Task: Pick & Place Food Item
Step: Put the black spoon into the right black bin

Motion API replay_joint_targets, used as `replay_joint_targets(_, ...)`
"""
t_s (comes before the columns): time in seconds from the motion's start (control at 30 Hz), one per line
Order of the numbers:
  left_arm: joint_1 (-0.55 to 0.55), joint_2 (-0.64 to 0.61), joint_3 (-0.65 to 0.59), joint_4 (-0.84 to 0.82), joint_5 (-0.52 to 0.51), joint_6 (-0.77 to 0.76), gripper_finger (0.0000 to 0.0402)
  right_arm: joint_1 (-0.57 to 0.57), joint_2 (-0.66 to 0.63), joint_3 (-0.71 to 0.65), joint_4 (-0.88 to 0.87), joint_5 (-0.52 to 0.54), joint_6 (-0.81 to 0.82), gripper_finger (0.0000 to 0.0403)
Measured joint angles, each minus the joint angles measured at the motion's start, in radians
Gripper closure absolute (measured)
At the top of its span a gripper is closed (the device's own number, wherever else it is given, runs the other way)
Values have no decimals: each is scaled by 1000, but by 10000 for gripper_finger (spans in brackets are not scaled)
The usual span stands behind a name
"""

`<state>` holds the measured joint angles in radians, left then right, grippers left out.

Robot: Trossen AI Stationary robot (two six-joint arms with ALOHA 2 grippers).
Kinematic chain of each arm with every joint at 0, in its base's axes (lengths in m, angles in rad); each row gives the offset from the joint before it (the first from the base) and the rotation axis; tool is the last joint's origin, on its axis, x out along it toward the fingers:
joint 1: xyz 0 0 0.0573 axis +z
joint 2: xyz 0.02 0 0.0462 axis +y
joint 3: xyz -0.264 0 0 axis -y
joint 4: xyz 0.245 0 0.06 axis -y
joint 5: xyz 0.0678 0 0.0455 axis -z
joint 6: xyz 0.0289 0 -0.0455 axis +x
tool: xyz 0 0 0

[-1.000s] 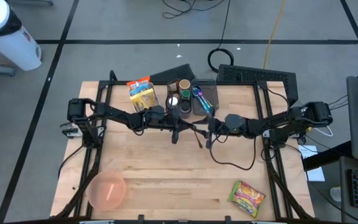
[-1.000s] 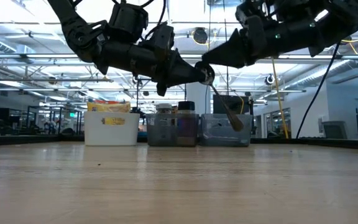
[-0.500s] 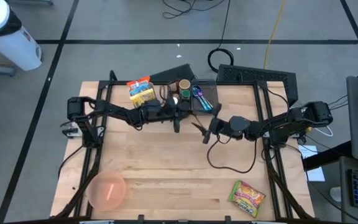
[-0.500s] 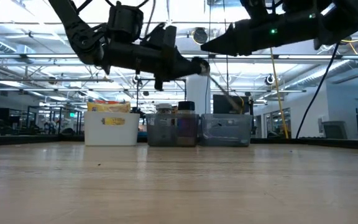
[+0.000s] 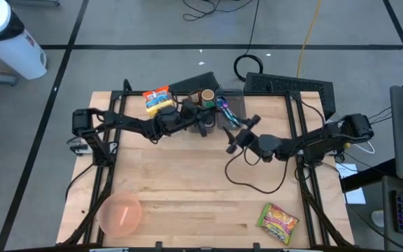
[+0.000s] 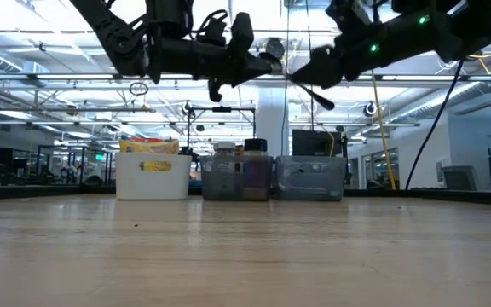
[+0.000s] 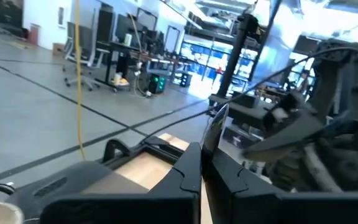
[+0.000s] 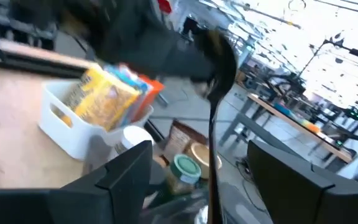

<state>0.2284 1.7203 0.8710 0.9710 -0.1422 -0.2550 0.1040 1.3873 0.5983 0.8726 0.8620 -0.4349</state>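
The food item looks to be the flat snack packet (image 5: 278, 222), lying at about five o'clock on the table (image 5: 187, 189), well apart from both arms; judged light, soft and crinkly, probably slippery film, it is best pinched at an edge seam. The left gripper (image 5: 203, 127) hangs at twelve o'clock over the bins (image 5: 215, 106), fingers pressed together on a thin, dark spoon-like utensil; the right gripper (image 5: 237, 134), just beside it, stands spread and empty.

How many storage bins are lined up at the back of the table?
3: a white plastic bin at the left end, a grey translucent bin in the middle, and a clear plastic bin at the right end.
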Motion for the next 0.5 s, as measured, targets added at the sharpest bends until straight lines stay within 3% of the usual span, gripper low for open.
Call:
replay_joint_targets(0.33,-42,0,71,-103,-63,40,395,-62,119,67,-1,7,-34,149)
replay_joint_targets(0.5,-48,0,71,-117,-92,39,398,-65,149,106,-3,115,-78,149)
